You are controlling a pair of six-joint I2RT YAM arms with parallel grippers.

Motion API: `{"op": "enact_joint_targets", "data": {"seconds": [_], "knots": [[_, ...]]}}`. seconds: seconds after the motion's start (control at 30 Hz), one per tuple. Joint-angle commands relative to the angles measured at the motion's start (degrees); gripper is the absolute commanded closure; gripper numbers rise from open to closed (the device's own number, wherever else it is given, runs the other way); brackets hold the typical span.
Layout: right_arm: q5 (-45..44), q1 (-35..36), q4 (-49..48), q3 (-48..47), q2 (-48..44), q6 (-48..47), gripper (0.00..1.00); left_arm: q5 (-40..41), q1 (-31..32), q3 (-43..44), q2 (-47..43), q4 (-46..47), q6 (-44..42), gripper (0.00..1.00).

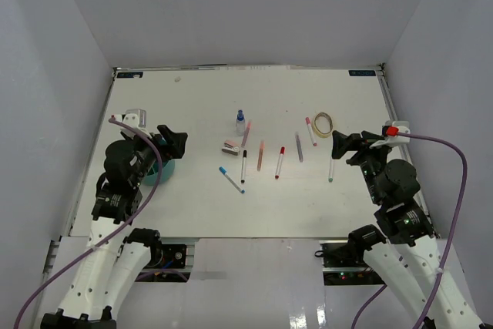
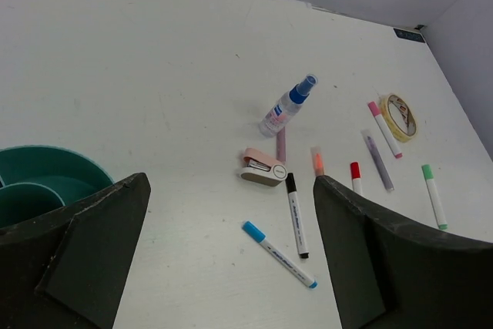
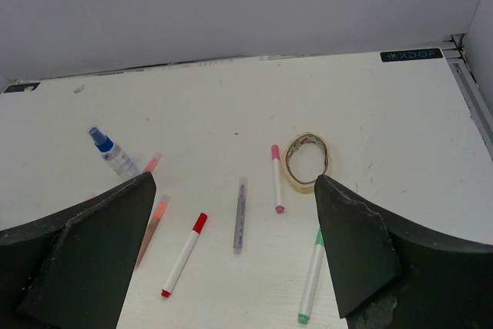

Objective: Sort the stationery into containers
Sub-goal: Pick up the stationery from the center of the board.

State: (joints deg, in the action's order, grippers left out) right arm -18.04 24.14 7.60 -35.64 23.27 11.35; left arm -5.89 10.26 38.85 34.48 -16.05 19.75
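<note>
Teal round plastic cup (image 1: pixel 164 169) sat at the white bench's (image 1: pixel 192 206) nine o'clock, partly beneath the left claw (image 1: pixel 174 142), jaws apart and empty; the right claw (image 1: pixel 348 146), likewise spread, hovered at three o'clock; thin pens (image 1: pixel 243 166) lay centrally.

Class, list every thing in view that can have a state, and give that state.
Left gripper, open, holding nothing.
Right gripper, open, holding nothing.
Cup, upright, nothing seen in the visible part.
Bottle, upright, cap on.
Ring, lying flat.
Block, lying flat.
Pens, lying flat on the table, none in the cup.
</note>
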Motion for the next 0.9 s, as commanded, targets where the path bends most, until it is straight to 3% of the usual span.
{"op": "enact_joint_targets", "data": {"seconds": [0.0, 0.3, 0.57, 0.73, 0.8, 0.87], "knots": [[0.1, 0.3, -1.6, -0.4, 0.8, 0.5, 0.1, -1.8, 0.1, 0.0, 0.1, 1.6, 0.6, 0.02], [-2.3, 0.3, -1.1, -4.6, 13.8, 4.0, 0.1, -4.9, 0.2, 1.1, 3.7, 1.6, 2.6, 0.02], [-8.1, -0.6, 1.3, -14.5, 38.1, 7.4, 0.1, -6.3, 0.1, 0.5, 8.8, 0.8, 3.1, 0.02], [-5.7, -5.4, 1.3, -18.2, 51.9, 10.2, 0.1, -4.5, 0.1, -0.9, 7.9, -0.7, 2.2, 0.02], [-3.4, -8.4, 1.3, -20.4, 58.1, 11.9, 0.01, -4.7, 0.1, -1.7, 7.7, -0.8, 2.2, 0.02], [-1.6, -10.7, 2.1, -22.9, 62.1, 13.2, 0.12, -4.7, 0.2, -1.8, 7.4, -1.1, 2.1, 0.02]]}}
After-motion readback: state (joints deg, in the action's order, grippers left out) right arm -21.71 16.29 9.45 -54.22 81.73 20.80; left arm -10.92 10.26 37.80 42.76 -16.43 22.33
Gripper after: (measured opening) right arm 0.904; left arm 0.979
